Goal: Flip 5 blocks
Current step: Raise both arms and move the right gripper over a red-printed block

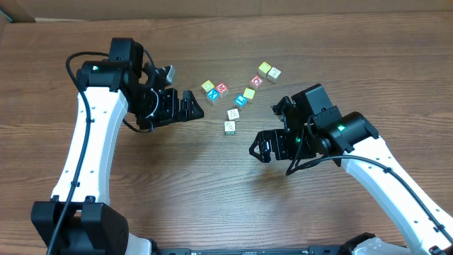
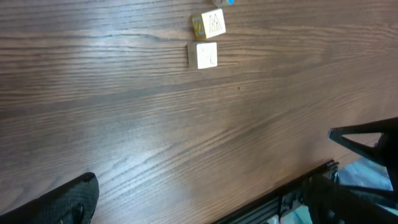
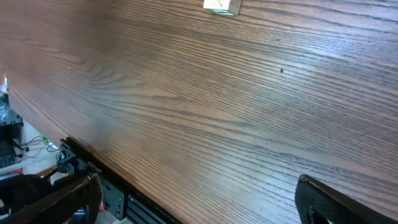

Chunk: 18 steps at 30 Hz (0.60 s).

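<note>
1. Risk: the blocks (image 1: 240, 100) are tiny vs. the jaws and lie in a loose cluster mid-table, btw the two arms. Several touch or sit just beside a neighbour, so a wide approach could bump the wrong cube & scatter the group.
2. Risk: a pinch off-centre on such a small, hard-edged cube could squirt it out or roll it past one face (then it's hard to say which ones count as flipped).
3. Risk: both arms face the same cluster, so they could clash if both go in together.
4. Left gripper (image 1: 192, 106): jaws spread wide, nothing held, just left of the cluster. Its wrist cam shows a white cube (image 2: 205, 55) ahead, w/ a line-drawing cube (image 2: 214, 23) just beyond, nearly touching.
5. Right gripper (image 1: 260, 145): also wide & empty, below-right of the cluster. Its wrist cam catches one pale cube (image 3: 222, 5) at the top edge, well apart from the fingers.
6. Materials: pale wood cubes, square faces in blue, red, yellow-green or white. The table (image 1: 141, 184) is brown wood-grain w/ a slight sheen, prob. smooth enough for cubes to slide.
</note>
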Tool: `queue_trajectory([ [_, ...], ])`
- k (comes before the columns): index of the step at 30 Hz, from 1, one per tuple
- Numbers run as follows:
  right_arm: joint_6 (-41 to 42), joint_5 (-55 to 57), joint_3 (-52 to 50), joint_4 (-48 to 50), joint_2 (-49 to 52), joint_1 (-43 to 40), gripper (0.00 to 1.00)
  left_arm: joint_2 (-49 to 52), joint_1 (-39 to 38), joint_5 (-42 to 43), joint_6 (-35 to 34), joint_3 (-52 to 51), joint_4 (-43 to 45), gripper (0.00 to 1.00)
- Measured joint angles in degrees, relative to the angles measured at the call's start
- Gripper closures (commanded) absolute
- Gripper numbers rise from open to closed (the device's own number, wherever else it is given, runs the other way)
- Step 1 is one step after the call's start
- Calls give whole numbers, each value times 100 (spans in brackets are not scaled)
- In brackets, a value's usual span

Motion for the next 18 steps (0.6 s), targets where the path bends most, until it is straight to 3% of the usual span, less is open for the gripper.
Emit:
queue_trajectory([
  [11,505,973,4,358,188,474,0,22,0,-566,-350,0,157,3],
  [18,737,1657,861,581,1853,1320,0,22,0,-892,-542,0,216,0],
])
